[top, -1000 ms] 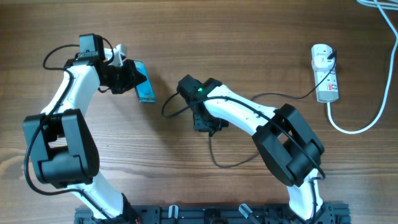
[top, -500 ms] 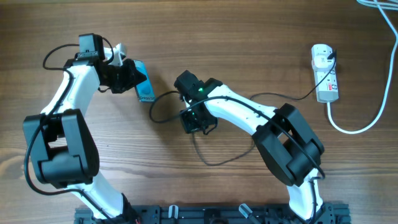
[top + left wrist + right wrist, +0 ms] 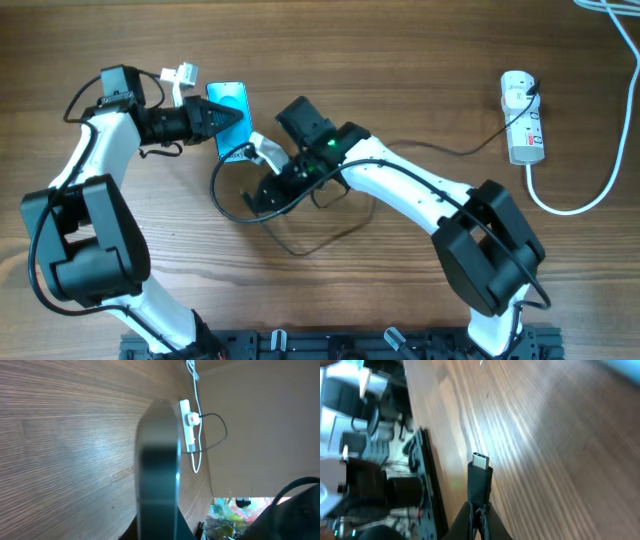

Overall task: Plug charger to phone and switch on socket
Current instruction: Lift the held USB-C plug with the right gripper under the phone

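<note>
My left gripper (image 3: 215,122) is shut on the phone (image 3: 231,118), whose turquoise screen faces up near the table's upper left; the left wrist view shows the phone edge-on (image 3: 159,475) between the fingers. My right gripper (image 3: 262,185) is shut on the charger plug (image 3: 480,476), which sticks up from the fingers with its metal tip free. The thin black charger cable (image 3: 235,205) loops below the phone and runs right to the socket (image 3: 525,120), a white power strip at the far right, also seen small in the left wrist view (image 3: 189,427).
A thick white cable (image 3: 600,190) curves from the socket toward the top right corner. A black rail (image 3: 340,345) runs along the table's front edge, where both arm bases stand.
My left gripper has lifted and turned the phone so its screen faces up. My right gripper has moved left and up with the plug, dragging the black cable into a wider loop.
</note>
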### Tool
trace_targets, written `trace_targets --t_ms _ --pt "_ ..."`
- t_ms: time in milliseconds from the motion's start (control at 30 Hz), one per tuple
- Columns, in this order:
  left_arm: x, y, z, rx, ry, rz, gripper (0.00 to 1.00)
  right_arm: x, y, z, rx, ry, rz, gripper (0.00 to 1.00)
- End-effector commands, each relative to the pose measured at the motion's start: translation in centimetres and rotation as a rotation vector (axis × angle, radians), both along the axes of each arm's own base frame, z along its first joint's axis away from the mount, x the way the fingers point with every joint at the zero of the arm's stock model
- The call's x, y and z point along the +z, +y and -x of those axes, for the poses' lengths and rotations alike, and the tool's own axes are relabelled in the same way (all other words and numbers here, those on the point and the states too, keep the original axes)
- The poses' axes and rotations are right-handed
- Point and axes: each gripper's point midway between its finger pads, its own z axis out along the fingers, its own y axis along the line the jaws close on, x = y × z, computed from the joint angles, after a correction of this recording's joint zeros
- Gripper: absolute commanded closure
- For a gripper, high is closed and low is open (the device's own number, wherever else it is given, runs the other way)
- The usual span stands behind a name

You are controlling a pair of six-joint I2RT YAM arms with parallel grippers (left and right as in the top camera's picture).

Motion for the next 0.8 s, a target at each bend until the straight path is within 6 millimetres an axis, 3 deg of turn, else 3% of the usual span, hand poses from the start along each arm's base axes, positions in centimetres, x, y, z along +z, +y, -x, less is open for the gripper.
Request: trace_targets --t_ms 0,200,767 --pt "1.3 -0.9 0.4 -0.038 -0.045 0.051 0.96 1.0 0.6 -1.5 -0.093 -0.008 -0.003 0.96" --pt "1.3 -1.1 0.4 -0.032 -0.019 0.06 0.96 0.7 0.7 -3.2 -0.197 -0.019 0.032 0.96" --pt "1.2 -1.0 0.2 -0.029 -0.031 0.045 0.96 0.9 0.9 -3.4 -0.193 -0.031 0.017 0.96"
